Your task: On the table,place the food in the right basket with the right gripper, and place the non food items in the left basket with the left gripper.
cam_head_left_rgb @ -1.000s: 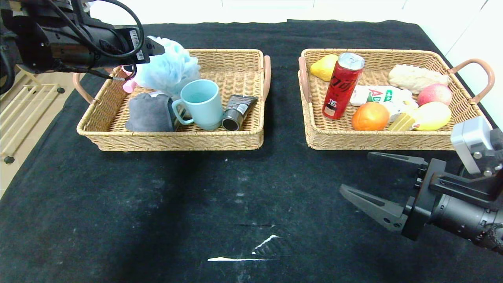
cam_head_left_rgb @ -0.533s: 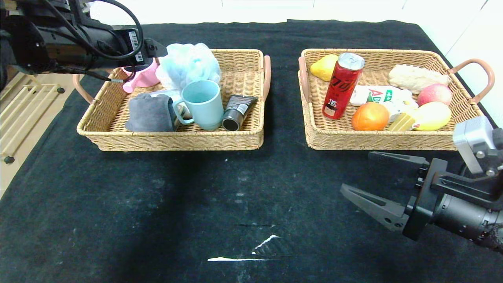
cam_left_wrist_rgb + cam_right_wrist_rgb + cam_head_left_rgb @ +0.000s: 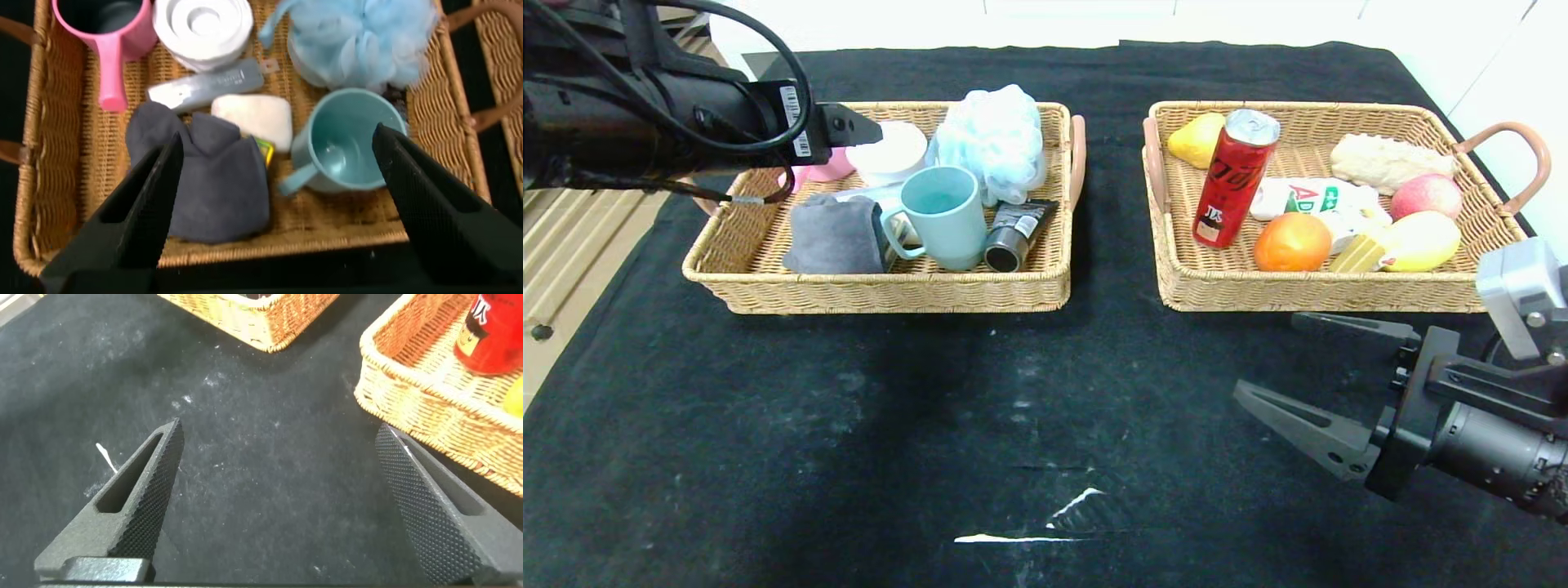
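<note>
Blue bath pouf [image 3: 994, 144] lies in the left basket [image 3: 894, 292], at its far right corner, well beyond the left gripper [image 3: 274, 204], whose fingers [image 3: 131, 216] stand spread wide with nothing between them. Below those fingers sit the teal mug [image 3: 343, 153], grey cloth [image 3: 204, 180] and pink cup [image 3: 106, 28]. Near the right basket [image 3: 1331, 294], holding a red can [image 3: 1233, 175] and fruit, the right gripper [image 3: 1311, 371] hovers over the bench [image 3: 931, 441], its fingers wide apart and empty.
</note>
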Robot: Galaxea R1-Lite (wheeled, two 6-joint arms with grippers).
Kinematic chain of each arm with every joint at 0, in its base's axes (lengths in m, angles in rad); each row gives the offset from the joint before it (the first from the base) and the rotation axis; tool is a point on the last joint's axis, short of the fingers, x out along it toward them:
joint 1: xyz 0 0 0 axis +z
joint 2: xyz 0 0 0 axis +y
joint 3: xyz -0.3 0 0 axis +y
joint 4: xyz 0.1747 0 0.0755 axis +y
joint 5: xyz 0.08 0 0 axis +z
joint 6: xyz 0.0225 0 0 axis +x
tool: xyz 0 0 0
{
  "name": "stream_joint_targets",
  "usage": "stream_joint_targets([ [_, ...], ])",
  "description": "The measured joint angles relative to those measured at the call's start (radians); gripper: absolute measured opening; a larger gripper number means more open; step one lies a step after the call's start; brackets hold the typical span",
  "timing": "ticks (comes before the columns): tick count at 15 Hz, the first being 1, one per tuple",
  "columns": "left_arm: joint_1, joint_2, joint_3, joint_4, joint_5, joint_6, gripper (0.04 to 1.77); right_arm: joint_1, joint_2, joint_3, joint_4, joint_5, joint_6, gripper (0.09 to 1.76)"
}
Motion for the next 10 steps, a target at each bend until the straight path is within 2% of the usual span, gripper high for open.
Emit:
stream_joint_targets([
  [3, -0.055, -0.107, 0.132, -0.003, 0.0, 0.001, 1.69, 0.001, -0.006, 0.0, 0.0, 0.001, 0.0, 1.71],
  [8, -0.189, -0.294, 0.362, 0.001, 0.025, 0.001, 1.7, 0.001, -0.008, 0.001, 0.0, 0.001, 0.0, 1.71],
  [10, -0.211, -0.364, 0.446, 0.0, 0.032, 0.002, 1.7, 0.005, -0.016, 0.003, 0.006, 0.001, 0.0, 1.71],
])
